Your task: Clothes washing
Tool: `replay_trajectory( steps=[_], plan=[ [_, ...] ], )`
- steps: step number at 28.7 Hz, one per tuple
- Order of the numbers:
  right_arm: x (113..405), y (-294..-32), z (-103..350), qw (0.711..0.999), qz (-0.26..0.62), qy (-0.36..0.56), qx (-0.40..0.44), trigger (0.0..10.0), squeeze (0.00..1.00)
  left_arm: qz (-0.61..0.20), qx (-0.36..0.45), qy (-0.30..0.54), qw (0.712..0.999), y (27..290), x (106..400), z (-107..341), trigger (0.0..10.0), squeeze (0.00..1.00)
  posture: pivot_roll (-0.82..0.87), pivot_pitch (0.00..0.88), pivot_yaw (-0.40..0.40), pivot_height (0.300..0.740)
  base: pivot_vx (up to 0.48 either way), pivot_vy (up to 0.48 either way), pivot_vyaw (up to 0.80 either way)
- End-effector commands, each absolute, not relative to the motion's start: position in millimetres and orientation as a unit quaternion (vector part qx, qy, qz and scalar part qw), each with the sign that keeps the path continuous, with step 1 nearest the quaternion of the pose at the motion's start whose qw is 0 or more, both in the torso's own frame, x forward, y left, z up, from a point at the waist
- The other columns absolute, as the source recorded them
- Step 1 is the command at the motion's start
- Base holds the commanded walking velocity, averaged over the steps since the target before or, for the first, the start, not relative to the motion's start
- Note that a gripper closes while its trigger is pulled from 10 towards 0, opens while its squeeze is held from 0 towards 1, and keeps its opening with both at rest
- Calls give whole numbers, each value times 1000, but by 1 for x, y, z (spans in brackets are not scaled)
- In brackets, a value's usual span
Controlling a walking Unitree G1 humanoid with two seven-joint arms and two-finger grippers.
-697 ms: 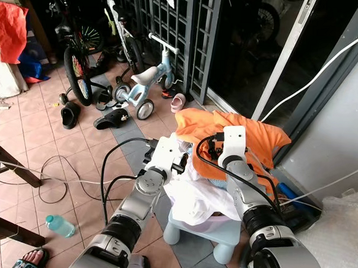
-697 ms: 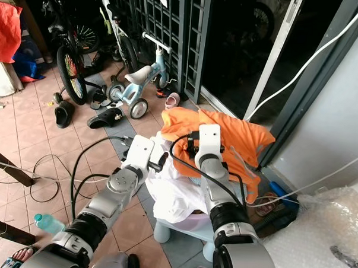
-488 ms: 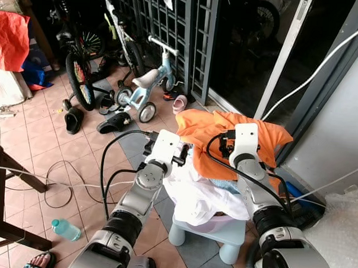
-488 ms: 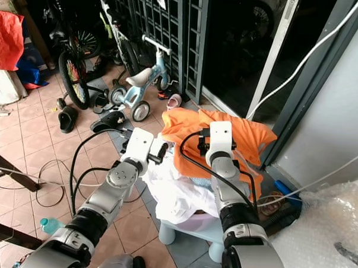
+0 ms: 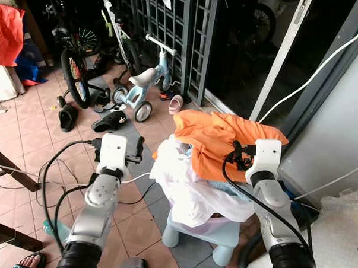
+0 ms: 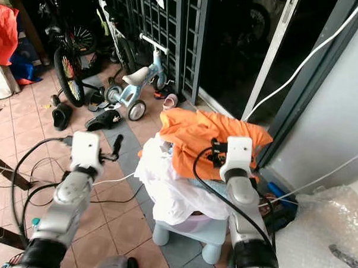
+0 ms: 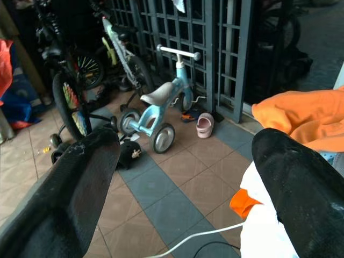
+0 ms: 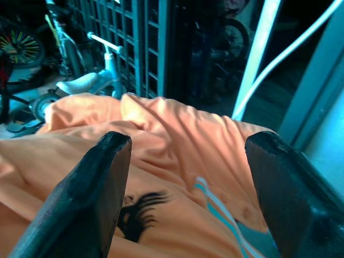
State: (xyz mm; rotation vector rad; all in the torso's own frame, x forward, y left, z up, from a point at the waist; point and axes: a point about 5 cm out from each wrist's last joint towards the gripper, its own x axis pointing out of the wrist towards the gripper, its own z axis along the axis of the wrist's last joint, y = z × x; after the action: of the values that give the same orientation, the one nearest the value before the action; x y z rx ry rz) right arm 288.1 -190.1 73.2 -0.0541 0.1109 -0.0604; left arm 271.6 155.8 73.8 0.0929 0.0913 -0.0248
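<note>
A pile of laundry sits in a basin on a light blue stool point(image 5: 199, 234). An orange garment point(image 5: 220, 142) lies on top, and a white garment point(image 5: 185, 188) hangs down the front. My left gripper point(image 7: 183, 177) is open wide and holds nothing. It hovers left of the pile over the tiled floor, with one black finger point(image 5: 138, 147) pointing up. My right gripper point(image 8: 185, 177) is also open and holds nothing. It sits at the right side of the pile, just above the orange garment point(image 8: 161, 161), its fingers point(image 8: 91, 183) spread over the cloth.
A child's balance bike point(image 5: 144, 85), a bicycle point(image 5: 75, 70), slippers point(image 5: 111, 120) and a pink shoe point(image 5: 176, 102) lie ahead by the metal gate point(image 5: 172, 27). Cables point(image 5: 58, 176) and a water bottle point(image 5: 49, 226) are on the floor at left. Bubble wrap point(image 5: 341, 230) lies at right.
Both arms have drawn back from the pile: the left gripper swung out to the left over the floor, and the right one pulled to the pile's right side. The view shifted slightly.
</note>
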Motion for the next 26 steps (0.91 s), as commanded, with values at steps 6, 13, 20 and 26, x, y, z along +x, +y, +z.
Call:
replay_trajectory(
  steps=[6, 13, 20, 26],
  plan=[
    [268, -198, 97, 999, -4, 24, -35, 10000, 0, -50, 66, 8, 996, 160, 245, 90, 10000, 0, -32, 0, 12, 740, 0, 0, 0],
    [254, -193, 87, 998, 24, 56, -28, 10000, 0, -43, 88, 29, 995, 167, 240, 86, 10000, 0, -24, 0, 14, 740, 0, 0, 0],
    [263, -183, 97, 998, 43, 53, -18, 10000, 0, -56, 93, 33, 993, 156, 244, 92, 10000, 0, -18, 0, 12, 740, 0, 0, 0],
    [268, -185, 97, 997, 31, 64, -7, 10000, 0, -52, 87, 46, 994, 156, 243, 90, 10000, 0, -13, 0, 11, 740, 0, 0, -604]
  ],
)
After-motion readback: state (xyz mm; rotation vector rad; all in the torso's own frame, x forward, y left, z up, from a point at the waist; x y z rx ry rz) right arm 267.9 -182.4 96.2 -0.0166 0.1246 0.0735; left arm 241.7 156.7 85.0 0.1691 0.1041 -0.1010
